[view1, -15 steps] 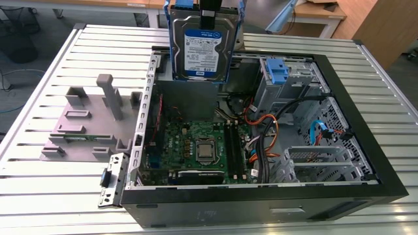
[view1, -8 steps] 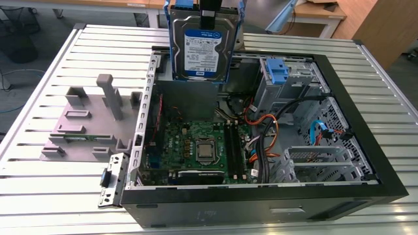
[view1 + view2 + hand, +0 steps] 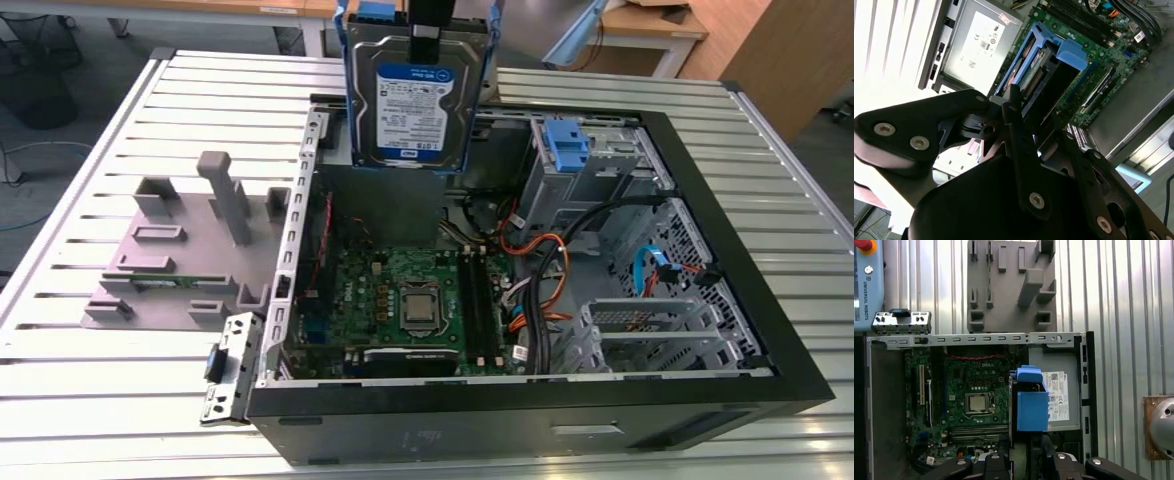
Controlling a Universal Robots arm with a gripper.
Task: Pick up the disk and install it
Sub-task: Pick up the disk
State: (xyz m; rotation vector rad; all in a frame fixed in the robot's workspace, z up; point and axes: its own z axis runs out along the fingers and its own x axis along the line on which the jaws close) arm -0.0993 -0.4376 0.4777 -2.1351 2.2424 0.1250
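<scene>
The disk [image 3: 411, 100], a silver hard drive with a white-and-blue label in blue carrier rails, hangs upright above the back of the open computer case [image 3: 747, 330]. My gripper [image 3: 427, 35] is shut on its upper edge, a dark finger lying over the drive's face. In the second wrist view the disk [image 3: 1041, 70] sits edge-on between the black fingers [image 3: 1015, 107], over the motherboard and the grey power-supply box [image 3: 979, 37]. In the first wrist view the blue carrier [image 3: 1032, 407] points down toward the case beside the power supply [image 3: 1059, 395].
Inside the case lie the motherboard [image 3: 400, 300], loose orange and black cables [image 3: 547, 260] and a drive cage with a bare blue bracket [image 3: 567, 145]. A grey fixture block [image 3: 174, 250] stands on the slatted table [image 3: 107, 400] at the exterior view's left.
</scene>
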